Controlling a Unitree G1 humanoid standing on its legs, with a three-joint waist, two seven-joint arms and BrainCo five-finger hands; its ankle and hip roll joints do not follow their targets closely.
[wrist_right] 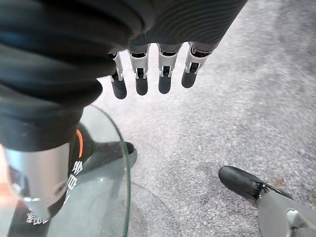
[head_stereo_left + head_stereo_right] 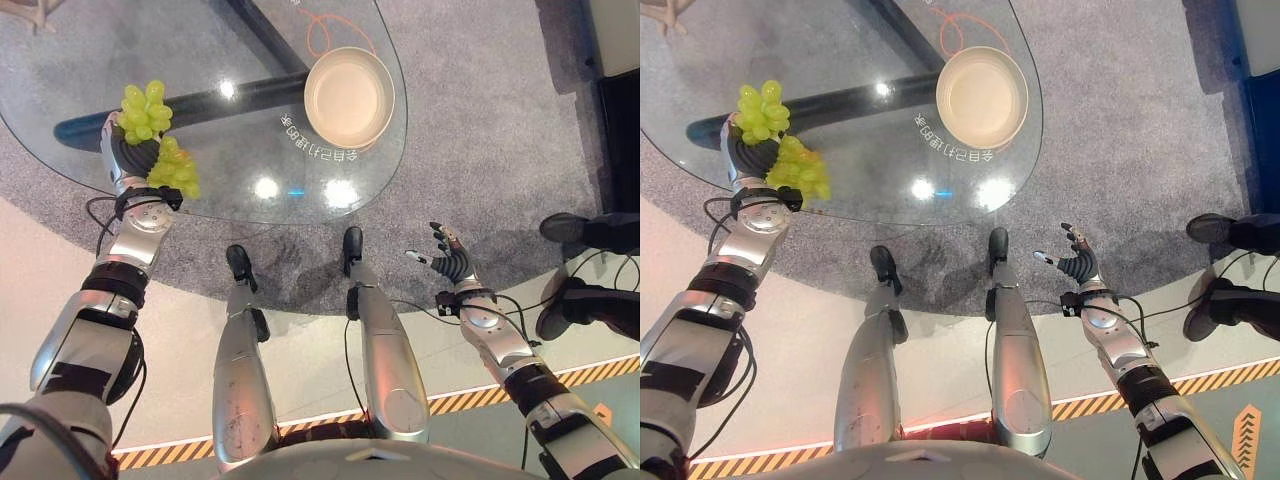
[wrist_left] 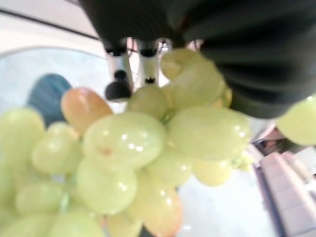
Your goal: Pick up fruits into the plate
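White lettering [image 2: 318, 141] sits on the glass table [image 2: 230, 190] just beside the beige plate [image 2: 349, 98], nearer the robot; it appears reversed and some of it can be read.

A rounded glass tabletop [image 2: 330, 185] stands on a dark base [image 2: 215, 100] that shows through the glass. Bright spots of light reflect on the glass near its front edge. Under it lies a grey carpet [image 2: 480, 120]. Nearer, the floor [image 2: 300, 350] is pale, with a striped orange and black line [image 2: 470, 400]. A person's dark shoes [image 2: 565, 228] stand on the carpet, beyond the right edge of the tabletop.
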